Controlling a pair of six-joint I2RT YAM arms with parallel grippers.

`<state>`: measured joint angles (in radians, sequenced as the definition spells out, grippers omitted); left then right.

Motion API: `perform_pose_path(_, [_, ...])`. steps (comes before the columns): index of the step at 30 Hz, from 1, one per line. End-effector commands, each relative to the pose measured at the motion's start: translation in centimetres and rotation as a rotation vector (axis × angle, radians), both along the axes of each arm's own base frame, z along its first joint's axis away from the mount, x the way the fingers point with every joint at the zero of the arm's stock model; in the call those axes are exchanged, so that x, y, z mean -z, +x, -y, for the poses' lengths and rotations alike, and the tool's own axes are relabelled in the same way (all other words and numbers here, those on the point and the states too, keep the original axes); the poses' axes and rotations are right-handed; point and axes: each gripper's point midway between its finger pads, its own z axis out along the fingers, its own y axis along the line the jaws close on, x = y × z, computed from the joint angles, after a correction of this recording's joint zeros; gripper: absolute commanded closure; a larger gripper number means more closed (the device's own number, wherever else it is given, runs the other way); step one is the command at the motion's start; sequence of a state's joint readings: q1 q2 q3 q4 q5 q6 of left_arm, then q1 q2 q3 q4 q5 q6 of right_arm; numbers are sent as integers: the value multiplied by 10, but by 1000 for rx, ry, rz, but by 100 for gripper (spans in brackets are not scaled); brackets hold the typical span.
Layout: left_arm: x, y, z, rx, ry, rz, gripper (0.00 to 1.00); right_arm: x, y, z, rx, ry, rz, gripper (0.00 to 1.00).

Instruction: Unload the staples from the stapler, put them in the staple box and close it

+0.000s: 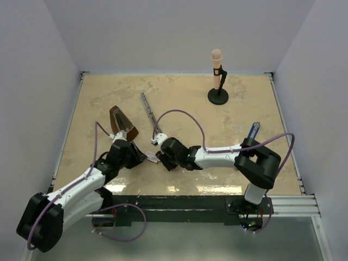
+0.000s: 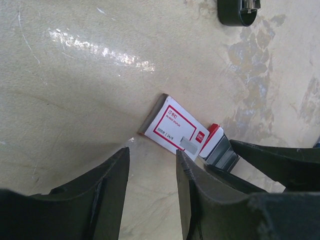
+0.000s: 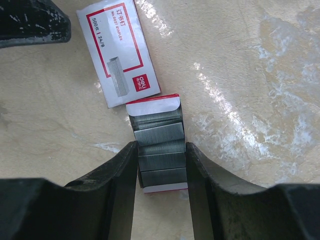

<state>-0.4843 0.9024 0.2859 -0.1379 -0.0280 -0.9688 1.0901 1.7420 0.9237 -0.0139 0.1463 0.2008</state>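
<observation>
Step in hand, as I judge it: handling the staple box, not the stapler. The stapler lies as a thin bar on the counter, beyond both arms and apart from them, with nothing touching it. It is too small in the top view to tell whether a strip is loaded.

Right end effector: the fingers straddle the tray and sit close against both long sides. I read this as a narrow pinch on the tray.

Left end effector: the fingers are parted with nothing between them, low over bare counter just short of the sleeve.

Containers:
- The tray is slid out, with its open side up. It holds grey ribbed staples in stacked rows that nearly fill its width.
- The sleeve lies flat just beside the tray's flap end, at an angle to it. I cannot see what is inside.

Next move, my judgement: settle the tray where a strip can be dropped in, then let go. One arm then reaches up the counter to the stapler. The other must pin the bar down, since it is slim and will likely skid or pivot under a one-sided push.
</observation>
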Motion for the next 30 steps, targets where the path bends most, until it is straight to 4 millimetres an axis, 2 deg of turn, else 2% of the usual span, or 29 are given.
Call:
perform_pose_path(1, [-13, 12, 5, 1, -22, 44, 53, 13, -12, 3, -38, -33, -22, 61])
perform_pose_path(10, [-10, 14, 4, 8, -9, 41, 55, 19, -20, 7, -11, -47, -51, 62])
perform_pose_path(23, [-30, 33, 4, 20, 28, 139, 57, 19, -29, 10, 12, -30, -82, 63])
perform_pose_path(30, [-23, 42, 5, 66, 99, 127, 57, 18, -32, 9, 12, -7, -95, 63])
